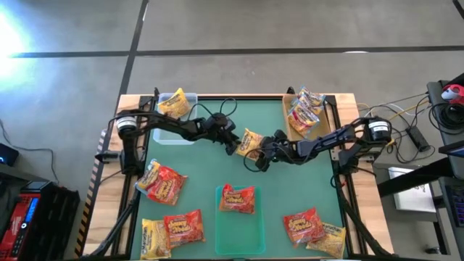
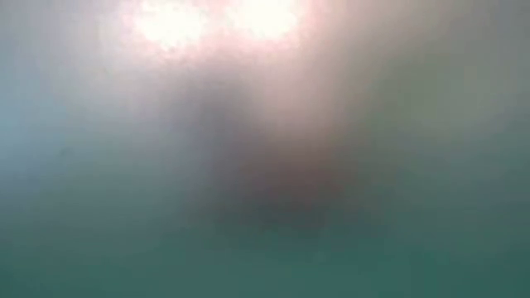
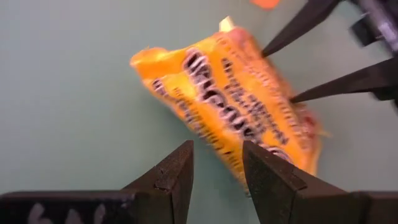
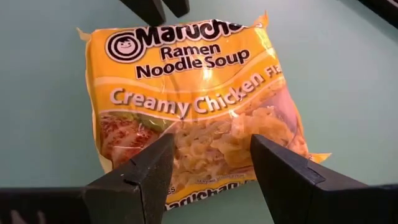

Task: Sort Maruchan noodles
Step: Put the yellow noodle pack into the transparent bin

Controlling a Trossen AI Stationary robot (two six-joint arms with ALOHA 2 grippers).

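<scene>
Your counter (image 1: 203,156) is a wooden top covered by a green mat. At its far edge a clear tray (image 1: 174,116) on the left holds one yellow packet (image 1: 175,106), and a brown tray (image 1: 290,119) on the right holds several pale packets (image 1: 304,110). Lying directly on the mat you have a yellow Creamy Chicken packet (image 1: 251,142) (image 4: 193,106) near the middle, red-orange packets at front left (image 1: 164,183) (image 1: 184,225) and front right (image 1: 302,224), and yellow ones at both front corners (image 1: 154,238) (image 1: 328,241); a red-orange one at front centre sits in a clear tray.
</scene>
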